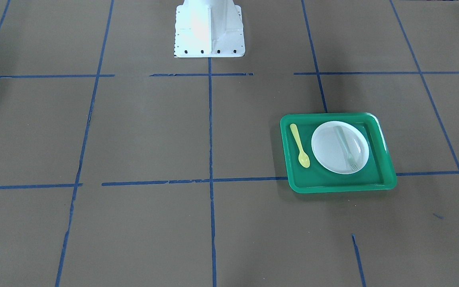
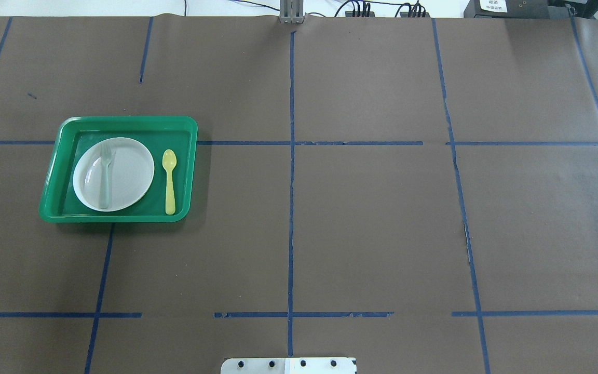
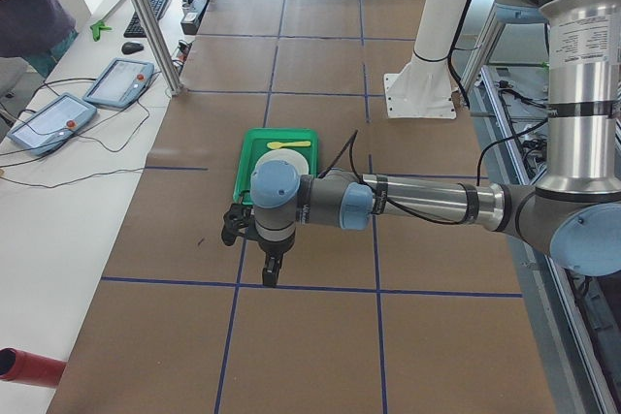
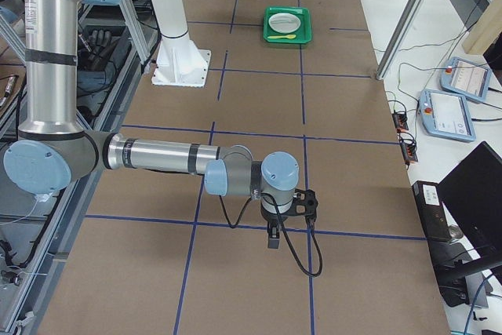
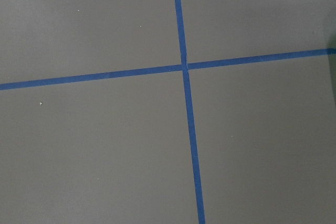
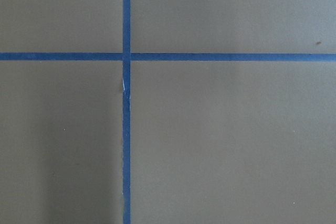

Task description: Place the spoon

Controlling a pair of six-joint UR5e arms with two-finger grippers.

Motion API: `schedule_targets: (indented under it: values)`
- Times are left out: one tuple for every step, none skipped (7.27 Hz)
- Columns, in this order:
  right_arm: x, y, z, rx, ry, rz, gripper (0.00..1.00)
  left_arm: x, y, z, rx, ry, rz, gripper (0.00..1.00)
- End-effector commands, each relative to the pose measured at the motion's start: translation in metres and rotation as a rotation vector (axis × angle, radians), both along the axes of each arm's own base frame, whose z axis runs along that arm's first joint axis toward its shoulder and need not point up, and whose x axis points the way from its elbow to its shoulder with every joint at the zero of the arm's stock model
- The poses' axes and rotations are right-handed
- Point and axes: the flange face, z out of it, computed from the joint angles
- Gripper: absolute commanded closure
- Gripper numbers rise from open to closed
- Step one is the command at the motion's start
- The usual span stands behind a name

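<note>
The yellow spoon [image 1: 299, 145] lies flat in the green tray [image 1: 341, 188], beside a white plate [image 1: 329, 149], its bowl pointing away from the robot. It also shows in the overhead view [image 2: 169, 182], right of the plate [image 2: 130, 171]. A pale grey-green fork [image 2: 105, 176] lies on the plate. My left gripper [image 3: 270, 273] hangs over bare table, nearer the table's end than the tray [image 3: 254, 157]. My right gripper [image 4: 272, 239] hangs over a tape cross far from the tray [image 4: 288, 24]. I cannot tell whether either is open or shut. Neither holds anything I can see.
The brown table carries a grid of blue tape lines [image 2: 291, 182]. The robot's white pedestal [image 1: 208, 30] stands at the middle of its side. Teach pendants and cables [image 3: 82, 104] lie past the table's far edge, and a person [image 3: 34, 2] stands there.
</note>
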Motion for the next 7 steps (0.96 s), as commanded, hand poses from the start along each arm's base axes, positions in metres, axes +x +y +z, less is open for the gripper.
schedule_targets:
  values:
    - [0.0, 0.0002, 0.0002, -0.001, 0.0, 0.0, 0.0, -0.0002, -0.0018, 0.0002, 0.002, 0.005, -0.001, 0.0]
    - [0.0, 0.0001, 0.0, 0.001, 0.0, 0.0, 0.0, -0.0003, -0.0047, -0.0014, 0.01, 0.005, 0.001, 0.0]
    - [0.0, 0.0, 0.0, 0.001, 0.0, 0.0, 0.0, -0.0002, -0.0075, -0.0043, 0.016, 0.006, 0.001, 0.0]
    - [0.0, 0.0, 0.0, 0.001, 0.0, 0.0, 0.0, 0.0001, -0.0082, -0.0054, 0.017, 0.011, 0.001, 0.0]
    - [0.0, 0.0002, 0.0002, -0.001, 0.0, 0.0, 0.0, 0.0002, -0.0075, -0.0048, 0.016, 0.013, 0.001, 0.0]
    - [0.0, 0.0002, 0.0002, -0.001, 0.0, 0.0, 0.0, 0.0, -0.0075, -0.0038, 0.012, 0.01, -0.002, 0.0]
    - [0.0, 0.0001, 0.0, 0.001, 0.0, 0.0, 0.0, 0.0002, -0.0074, -0.0039, 0.01, 0.013, -0.001, 0.0]
